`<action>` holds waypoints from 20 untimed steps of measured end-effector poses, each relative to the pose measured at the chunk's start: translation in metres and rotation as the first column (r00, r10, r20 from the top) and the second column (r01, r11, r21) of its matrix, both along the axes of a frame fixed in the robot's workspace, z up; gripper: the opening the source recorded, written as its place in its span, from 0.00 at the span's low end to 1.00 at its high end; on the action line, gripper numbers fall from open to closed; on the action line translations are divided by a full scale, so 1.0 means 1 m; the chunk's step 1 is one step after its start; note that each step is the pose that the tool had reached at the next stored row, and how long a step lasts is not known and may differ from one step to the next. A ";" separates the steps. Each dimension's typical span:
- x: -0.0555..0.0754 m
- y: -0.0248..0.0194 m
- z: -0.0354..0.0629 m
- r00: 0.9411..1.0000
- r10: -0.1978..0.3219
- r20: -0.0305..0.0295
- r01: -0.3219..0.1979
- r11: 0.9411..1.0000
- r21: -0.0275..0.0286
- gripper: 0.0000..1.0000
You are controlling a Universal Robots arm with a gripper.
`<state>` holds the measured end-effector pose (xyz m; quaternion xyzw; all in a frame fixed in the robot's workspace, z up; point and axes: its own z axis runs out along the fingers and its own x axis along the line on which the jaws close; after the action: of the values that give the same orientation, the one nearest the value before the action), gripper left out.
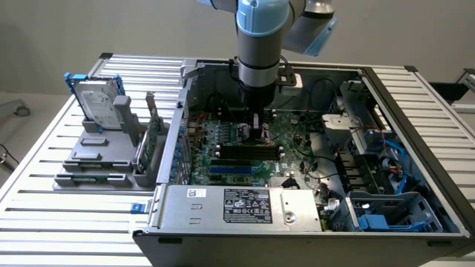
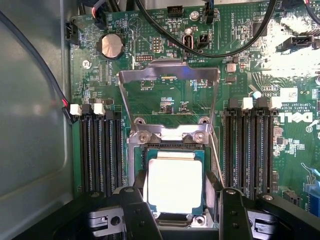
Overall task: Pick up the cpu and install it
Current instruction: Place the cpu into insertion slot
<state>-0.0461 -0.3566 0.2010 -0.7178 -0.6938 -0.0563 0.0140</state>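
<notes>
The cpu (image 2: 175, 192), a thin square chip with a pale silver top and green edge, sits level between my gripper's (image 2: 177, 182) two black fingers (image 2: 140, 185), which stand against its opposite sides. It hangs right at the dark socket (image 2: 134, 160) on the green motherboard (image 2: 165, 107); whether it rests in the socket I cannot tell. The socket's metal load plate (image 2: 167, 75) is swung up and open. In the exterior view my gripper (image 1: 256, 130) reaches straight down into the open computer case (image 1: 222, 233).
Black memory slots (image 2: 100, 150) flank the socket on both sides, and black cables (image 2: 200, 45) loop over the board behind it. A silver hard drive (image 1: 100, 103) in a blue frame stands in a grey holder (image 1: 97, 161) on the exterior view's left. The power supply (image 1: 237, 208) lies at the case front.
</notes>
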 end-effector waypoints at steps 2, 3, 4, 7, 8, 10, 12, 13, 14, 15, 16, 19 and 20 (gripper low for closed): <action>0.000 0.0004 -0.0003 1.000 0.000 0.000 0.000 1.000 0.000 0.54; 0.000 0.0006 -0.0003 1.000 0.000 0.000 0.000 1.000 0.000 0.54; 0.000 0.0008 -0.0004 1.000 0.000 0.000 0.000 1.000 0.000 0.54; 0.000 0.0011 -0.0006 1.000 0.000 0.000 0.000 1.000 0.000 0.54; 0.000 0.0012 -0.0008 1.000 0.000 0.000 0.000 1.000 0.000 0.54; 0.000 0.0015 -0.0013 1.000 0.000 0.001 0.000 1.000 0.000 0.54; 0.000 0.0022 -0.0017 1.000 0.000 0.001 0.000 1.000 0.000 0.54; 0.000 0.0026 -0.0019 1.000 0.000 0.001 0.000 1.000 0.000 0.54; 0.000 0.0030 -0.0021 1.000 0.000 0.001 0.000 1.000 -0.001 0.54; 0.000 0.0032 -0.0023 1.000 0.000 0.001 0.000 1.000 -0.001 0.54; 0.000 0.0031 -0.0024 1.000 0.000 0.001 0.000 1.000 -0.001 0.54; 0.000 0.0032 -0.0030 1.000 0.000 0.001 0.000 1.000 -0.002 0.54; 0.000 0.0032 -0.0032 1.000 0.000 0.001 0.000 1.000 -0.002 0.54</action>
<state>-0.0461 -0.3534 0.1978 -0.7178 -0.6939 -0.0562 0.0129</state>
